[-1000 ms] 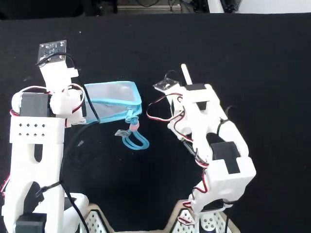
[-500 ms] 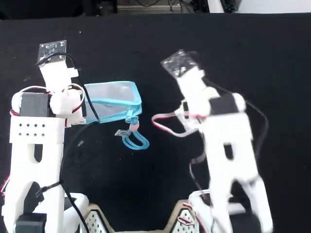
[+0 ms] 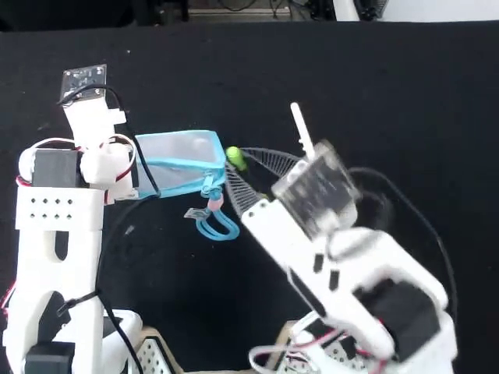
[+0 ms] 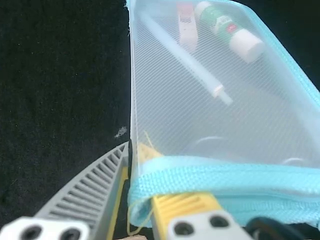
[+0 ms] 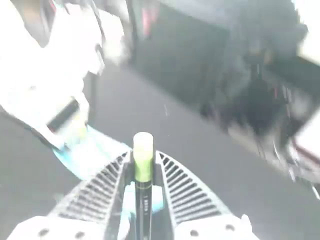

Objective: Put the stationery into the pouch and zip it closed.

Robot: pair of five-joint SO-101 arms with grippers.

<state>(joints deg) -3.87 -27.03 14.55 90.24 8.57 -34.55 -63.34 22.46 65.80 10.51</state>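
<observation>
Right wrist view: the right claw [image 5: 143,156] is clamped on a dark pen [image 5: 143,192], whose green cap pokes out past the fingertips. In the high view that cap sits just beside the end of the pouch [image 3: 178,160] where the zip pull hangs. It is at the edge and, as far as I can tell, not yet inside.

A second ago this arm was reaching down to the table top, a short way right of the pouch. Half a second ago it was raised. Now it has swung across and up, bringing the pen to the pouch.

The left claw [image 4: 134,150] is pinched on the pouch's blue hem at the far end, as it was in both earlier pictures, and the pouch has not shifted. Through the mesh I can see a glue stick [image 4: 227,30] and a pale pen [image 4: 185,62] already inside. The blue zip loop [image 3: 218,226] lies on the table where it was.

I judge that the pen is about to go in and that the zipping has not begun. I cannot tell how wide the mouth stands open.
</observation>
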